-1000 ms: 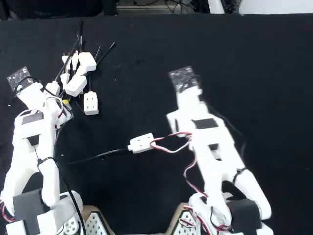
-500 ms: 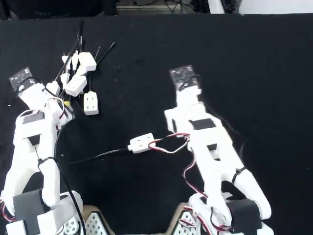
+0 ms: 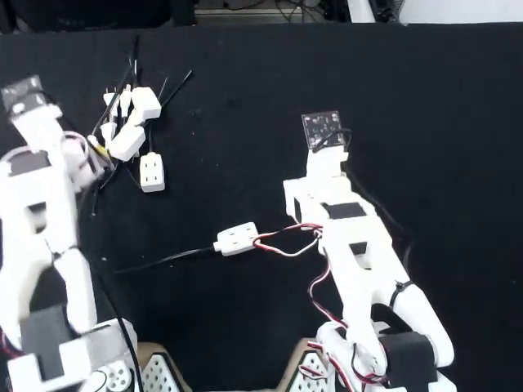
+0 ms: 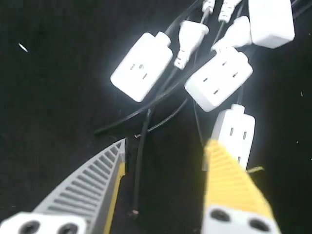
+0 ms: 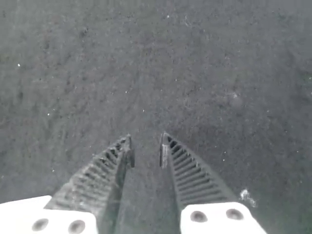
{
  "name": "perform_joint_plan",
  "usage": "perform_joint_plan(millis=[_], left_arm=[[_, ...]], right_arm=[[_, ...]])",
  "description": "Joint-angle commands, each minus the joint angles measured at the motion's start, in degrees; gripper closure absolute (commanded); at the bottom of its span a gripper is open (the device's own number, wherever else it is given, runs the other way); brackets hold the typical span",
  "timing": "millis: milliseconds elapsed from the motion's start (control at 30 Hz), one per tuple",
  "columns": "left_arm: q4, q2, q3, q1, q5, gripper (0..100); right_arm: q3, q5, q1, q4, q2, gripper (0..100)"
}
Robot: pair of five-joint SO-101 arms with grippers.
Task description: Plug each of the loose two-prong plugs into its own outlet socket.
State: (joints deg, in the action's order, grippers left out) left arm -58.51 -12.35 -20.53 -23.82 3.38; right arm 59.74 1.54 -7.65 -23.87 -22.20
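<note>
Just beyond spread left fingers (image 4: 229,180) — outlet sockets (image 4: 218,78), cord (image 4: 141,156) between

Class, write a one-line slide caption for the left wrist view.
Left gripper, open, poised over a tangle of white outlet sockets, two-prong plugs and black cords on the black table.

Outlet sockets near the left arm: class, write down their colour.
White. The outlet sockets show best in the left wrist view.

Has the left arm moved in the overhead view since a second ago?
Yes. The white left arm has swung forward, away from its base, and slightly leftward, judged against the cluster of white outlet blocks, which stayed put.
</note>
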Motion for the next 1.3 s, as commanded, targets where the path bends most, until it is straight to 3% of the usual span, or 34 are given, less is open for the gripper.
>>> perform_joint_plan(millis=[0, 367, 533, 700, 933, 1267], left_arm=[[-7.1, 7.8, 16.9, 0.1, -5.9, 72], [-12.0, 40.4, 49.2, -0.9, -10.8, 73], [-21.5, 47.7, 59.6, -0.7, -21.7, 73], [-31.8, 51.5, 67.7, -4.8, -30.7, 73], [-38.7, 55.9, 69.9, -8.3, -39.3, 73], [-38.8, 60.5, 70.0, -6.5, -39.3, 74]], right_arm=[[-0.1, -0.1, 0.9, 1.5, 0.4, 91.0], [-0.2, -0.1, 0.9, 1.6, 0.4, 91.0], [-0.4, -0.1, 0.9, 1.7, 0.4, 91.0], [-0.5, -0.1, 0.9, 1.8, 0.4, 91.0], [-0.6, -0.1, 0.9, 1.8, 0.4, 91.0], [-0.5, -0.1, 0.9, 1.8, 0.4, 91.0]])
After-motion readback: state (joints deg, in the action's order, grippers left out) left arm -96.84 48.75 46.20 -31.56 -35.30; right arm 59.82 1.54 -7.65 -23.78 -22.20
